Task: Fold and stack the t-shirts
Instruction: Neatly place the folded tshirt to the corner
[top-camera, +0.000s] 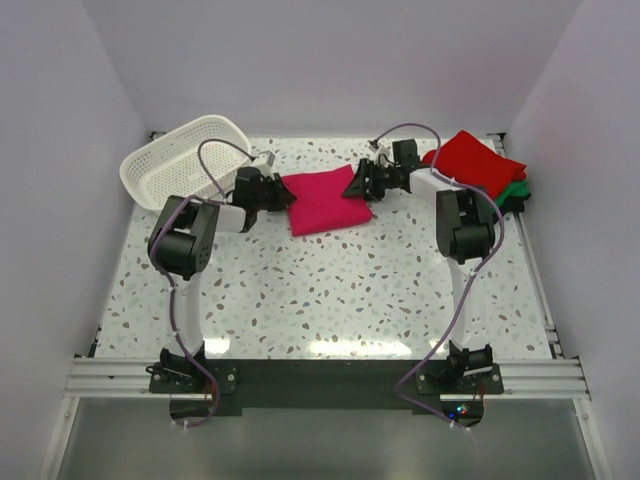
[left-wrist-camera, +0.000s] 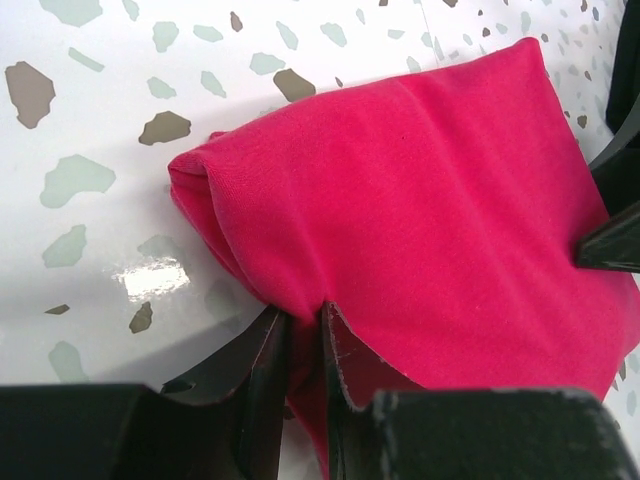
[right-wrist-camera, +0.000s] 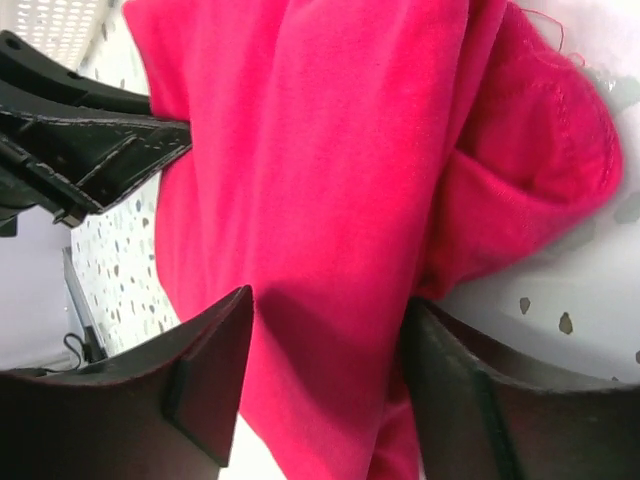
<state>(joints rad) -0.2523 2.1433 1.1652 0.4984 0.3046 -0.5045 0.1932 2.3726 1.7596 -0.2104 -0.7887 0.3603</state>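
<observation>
The magenta-pink t-shirt (top-camera: 328, 202) lies folded into a rectangle on the table at the back centre. My left gripper (top-camera: 286, 196) is at its left edge, and in the left wrist view it (left-wrist-camera: 305, 310) is shut on a pinch of the pink t-shirt (left-wrist-camera: 420, 200). My right gripper (top-camera: 357, 186) is at the shirt's right edge. In the right wrist view it (right-wrist-camera: 330, 298) is open, its jaws wide apart astride the pink t-shirt (right-wrist-camera: 320, 150). The folded red t-shirt (top-camera: 478, 163) lies at the back right on top of the green t-shirt (top-camera: 517, 187) and the black one (top-camera: 521, 205).
A white lattice basket (top-camera: 150, 168) stands tilted at the back left, close behind the left arm. White walls close in the table on the left, back and right. The terrazzo tabletop (top-camera: 330, 290) spreads between the arms and the near rail.
</observation>
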